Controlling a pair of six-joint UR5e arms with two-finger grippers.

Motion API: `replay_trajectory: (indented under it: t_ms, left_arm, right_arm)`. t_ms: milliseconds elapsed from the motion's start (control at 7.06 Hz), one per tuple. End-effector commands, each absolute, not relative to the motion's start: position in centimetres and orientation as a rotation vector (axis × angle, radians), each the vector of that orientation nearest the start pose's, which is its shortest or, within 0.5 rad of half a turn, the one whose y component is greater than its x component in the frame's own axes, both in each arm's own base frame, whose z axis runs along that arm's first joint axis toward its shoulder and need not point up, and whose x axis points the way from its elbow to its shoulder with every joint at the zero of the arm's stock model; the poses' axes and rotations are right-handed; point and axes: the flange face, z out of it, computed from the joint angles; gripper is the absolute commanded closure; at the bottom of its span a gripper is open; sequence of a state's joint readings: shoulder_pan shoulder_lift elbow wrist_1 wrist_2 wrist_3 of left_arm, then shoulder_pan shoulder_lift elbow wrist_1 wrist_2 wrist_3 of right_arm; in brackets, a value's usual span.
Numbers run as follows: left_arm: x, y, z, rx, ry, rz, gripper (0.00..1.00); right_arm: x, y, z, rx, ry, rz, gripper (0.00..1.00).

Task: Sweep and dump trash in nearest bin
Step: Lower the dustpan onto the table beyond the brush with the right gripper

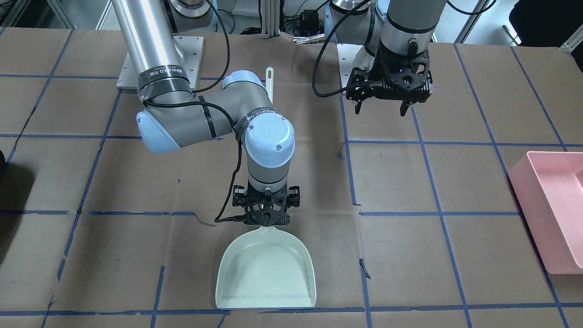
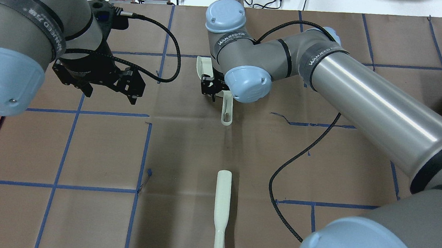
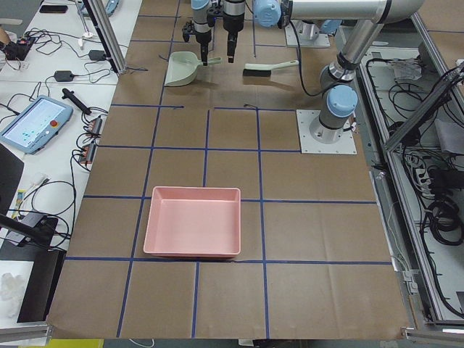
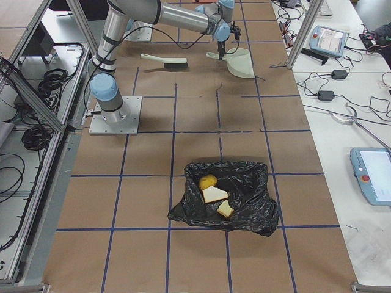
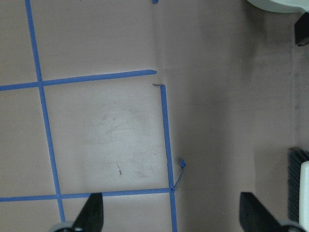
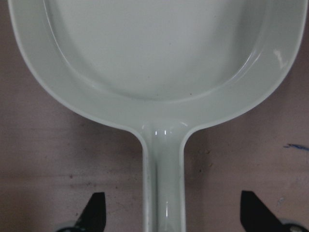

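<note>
The trash, a yellow-brown potato (image 4: 208, 181) and two pieces of white bread (image 4: 215, 194), lies inside the black bag bin (image 4: 244, 210). An empty pale green dustpan (image 1: 266, 273) rests flat on the table. My right gripper (image 1: 266, 214) hangs open just above its handle (image 6: 163, 183), one finger on each side and neither touching it. The matching brush (image 2: 222, 205) lies loose on the table near the robot's base. My left gripper (image 1: 380, 109) hovers open above bare table with nothing in it; the brush's bristles (image 5: 299, 183) show at the right edge of its wrist view.
A pink bin (image 1: 551, 209) stands on the robot's left end of the table. The black bag bin stands at the right end, far from both arms. Blue tape lines grid the brown table cover (image 1: 410, 255).
</note>
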State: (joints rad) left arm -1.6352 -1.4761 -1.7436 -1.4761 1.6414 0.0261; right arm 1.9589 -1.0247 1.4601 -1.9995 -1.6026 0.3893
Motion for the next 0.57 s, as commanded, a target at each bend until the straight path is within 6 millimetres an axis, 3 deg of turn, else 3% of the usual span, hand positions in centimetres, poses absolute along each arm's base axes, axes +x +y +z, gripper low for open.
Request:
replay_trajectory:
  t_ms: [0, 425]
  left_arm:
    - [-15.5, -44.4, 45.7, 0.138, 3.067, -0.026, 0.01]
    - [-15.5, -44.8, 45.0, 0.141, 3.06, -0.007, 0.01]
  right_arm:
    - [36.7, -56.5, 29.3, -0.002, 3.176, -0.014, 0.0]
    - [31.9, -54.6, 35.0, -0.061, 3.201, 0.102, 0.0]
